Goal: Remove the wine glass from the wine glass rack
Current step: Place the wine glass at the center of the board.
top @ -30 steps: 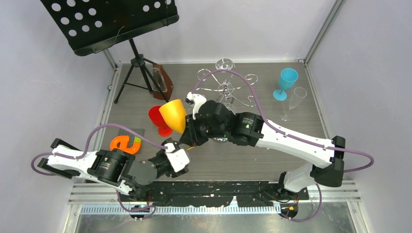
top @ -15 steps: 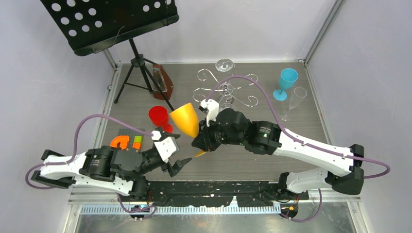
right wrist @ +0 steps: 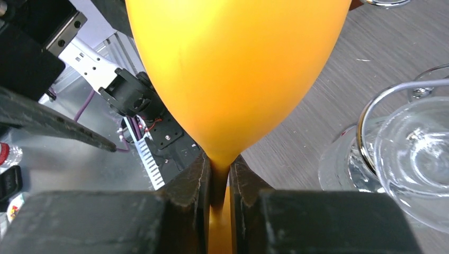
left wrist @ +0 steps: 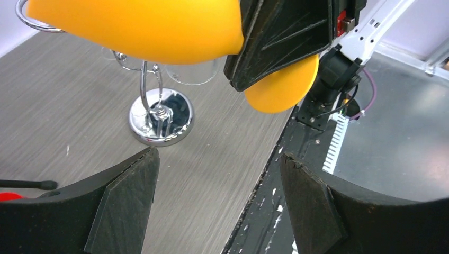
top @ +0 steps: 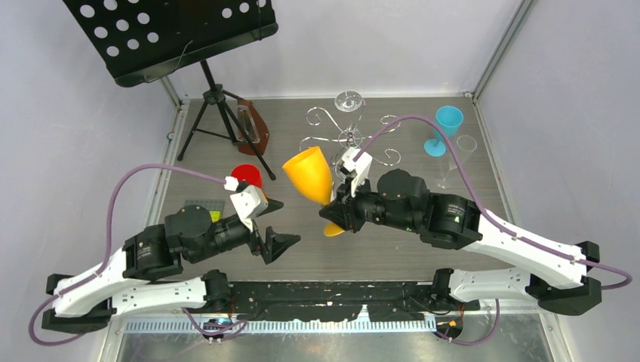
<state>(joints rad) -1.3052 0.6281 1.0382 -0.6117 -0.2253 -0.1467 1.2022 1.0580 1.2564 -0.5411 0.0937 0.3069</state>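
Wine glass (top: 308,173) shifted right, beside rack (left wrist: 161,117)

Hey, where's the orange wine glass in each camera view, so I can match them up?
Top external: orange wine glass mid-picture, tilted, bowl up-left.
Left wrist: across the top edge, bowl left, foot right.
Right wrist: bowl fills the top centre, stem pinched at the bottom edge.
Shared landmark: the right pincer shut on its stem, in all three.
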